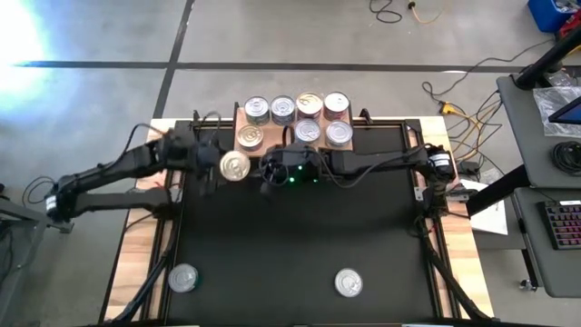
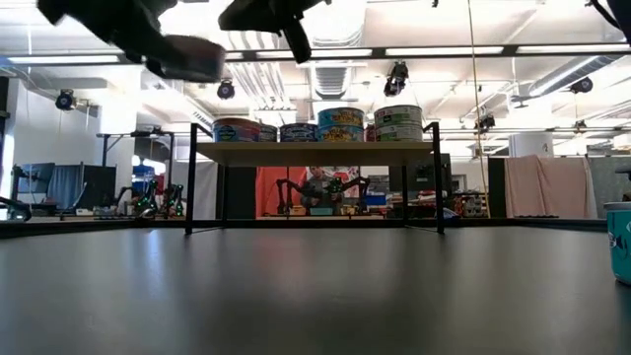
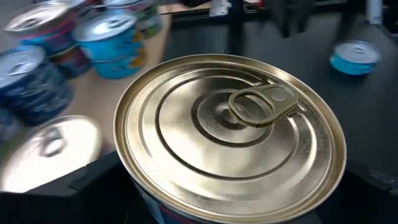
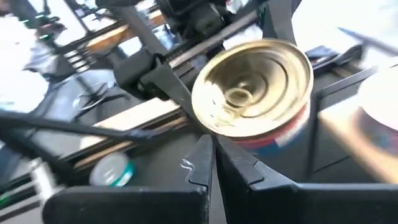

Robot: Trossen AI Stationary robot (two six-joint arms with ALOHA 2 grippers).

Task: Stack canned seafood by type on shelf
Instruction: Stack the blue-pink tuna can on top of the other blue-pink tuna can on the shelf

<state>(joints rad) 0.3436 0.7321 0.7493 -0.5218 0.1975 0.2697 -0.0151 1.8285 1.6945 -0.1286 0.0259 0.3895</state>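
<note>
The left gripper carries a gold-lidded can just off the front left corner of the shelf, its jaws spread wide around the can's sides. The can rides above the black mat, clear of the board. The right gripper hangs close beside it, fingers clenched shut on nothing — its tips point at the can's red-and-blue label in the right wrist view.

At least nine cans already sit on the shelf in two rows; in the low view some are doubled up. One gold lid sits in the back row. Two more cans wait on the mat near the counter's front edge, one left, one right.

The trouble, as it looks from here, is crowding. The two arms meet in a tight space — a small swing could knock the carried can or clip the front-row can nearest it. The hold is only on the can's rim wall, so a bump might tilt it loose. Set down off-centre on another lid, it could slide and topple a stack off the low board.
</note>
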